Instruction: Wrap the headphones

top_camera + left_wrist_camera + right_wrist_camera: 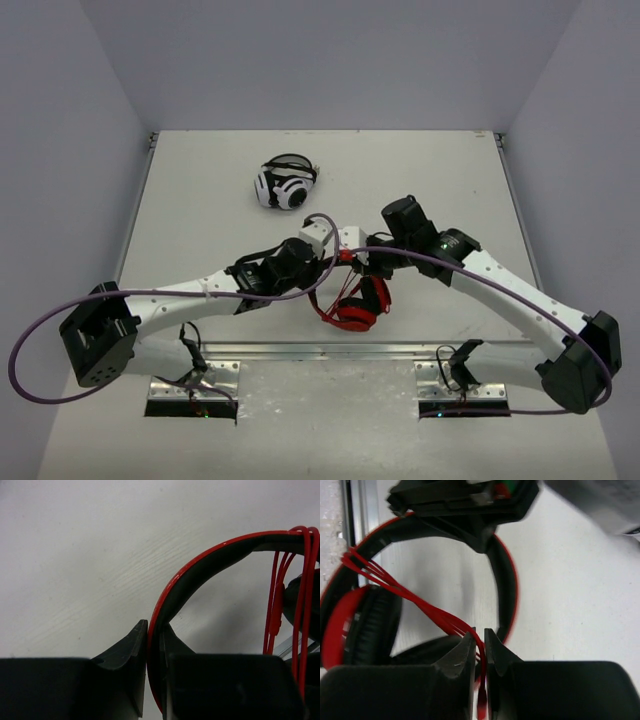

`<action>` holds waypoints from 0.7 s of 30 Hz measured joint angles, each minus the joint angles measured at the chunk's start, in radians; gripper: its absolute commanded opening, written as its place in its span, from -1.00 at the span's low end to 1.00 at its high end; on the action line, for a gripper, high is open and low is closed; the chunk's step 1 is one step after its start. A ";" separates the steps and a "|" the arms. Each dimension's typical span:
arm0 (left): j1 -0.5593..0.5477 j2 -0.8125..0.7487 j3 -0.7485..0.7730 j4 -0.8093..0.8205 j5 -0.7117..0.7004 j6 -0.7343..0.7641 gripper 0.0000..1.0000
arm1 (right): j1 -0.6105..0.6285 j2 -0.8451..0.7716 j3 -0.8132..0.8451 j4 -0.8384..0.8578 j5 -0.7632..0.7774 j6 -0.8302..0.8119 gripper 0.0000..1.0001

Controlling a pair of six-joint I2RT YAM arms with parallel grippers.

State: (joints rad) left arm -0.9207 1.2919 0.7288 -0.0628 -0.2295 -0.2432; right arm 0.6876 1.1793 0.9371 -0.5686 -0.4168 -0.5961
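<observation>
Top view: red over-ear headphones with black cushions [355, 308] sit near the centre of the white table [200, 200], toward the near edge. Black-and-white headphones [285, 186] are well apart, farther back.

Left wrist: left gripper [156, 640] is clamped across the glossy red, black-lined headband [200, 565]. Band looks stiff, springy and probably slick, so it's a good anchor point.

Right wrist: right gripper [480, 642] pinches several strands of thin red cable [420, 602] looped across the band. Cable is light, limp and slips easily, so grip at the bundle and keep tension gentle. The plug may be between the jaws, but it's too blurred to confirm.
</observation>
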 measured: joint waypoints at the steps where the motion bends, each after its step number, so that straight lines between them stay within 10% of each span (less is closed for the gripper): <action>1: -0.001 0.000 0.000 -0.020 0.000 -0.003 -0.99 | -0.011 0.007 0.004 0.004 -0.005 -0.005 -0.73; 21: -0.013 -0.089 0.056 -0.336 -0.071 -0.108 -0.99 | -0.150 0.105 0.003 0.109 -0.164 0.013 -0.87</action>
State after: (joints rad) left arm -0.9337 1.2030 0.7845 -0.3988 -0.3008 -0.3511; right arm 0.5373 1.2842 0.9405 -0.4591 -0.5804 -0.5831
